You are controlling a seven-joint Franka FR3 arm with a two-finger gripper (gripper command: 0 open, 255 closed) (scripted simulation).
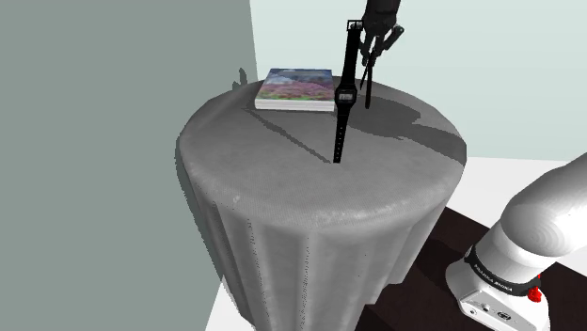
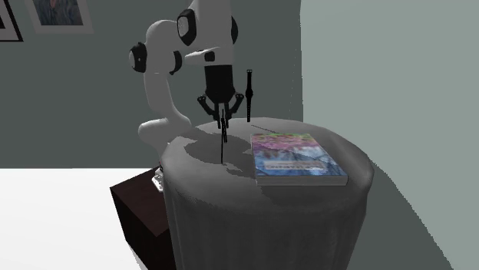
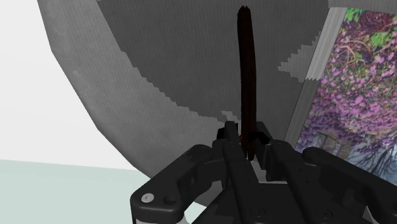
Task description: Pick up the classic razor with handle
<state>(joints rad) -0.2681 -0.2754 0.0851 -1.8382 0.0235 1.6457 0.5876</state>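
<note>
Claw [image 3: 247, 143] is clamping shut on the razor [image 3: 245, 76] by its thin top end, dangling it tip-down over the table [image 1: 301, 188] near the book [image 1: 299, 87], and I'm worrying that such a skinny grip is letting it swing or slip loose.

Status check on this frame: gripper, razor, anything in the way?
Gripper shut on razor. Razor hangs upright over table. Watch stands beside, not touching; book apart.

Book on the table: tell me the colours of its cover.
The book shows a purple, pink and blue flowery picture, best in the second exterior view.
</note>
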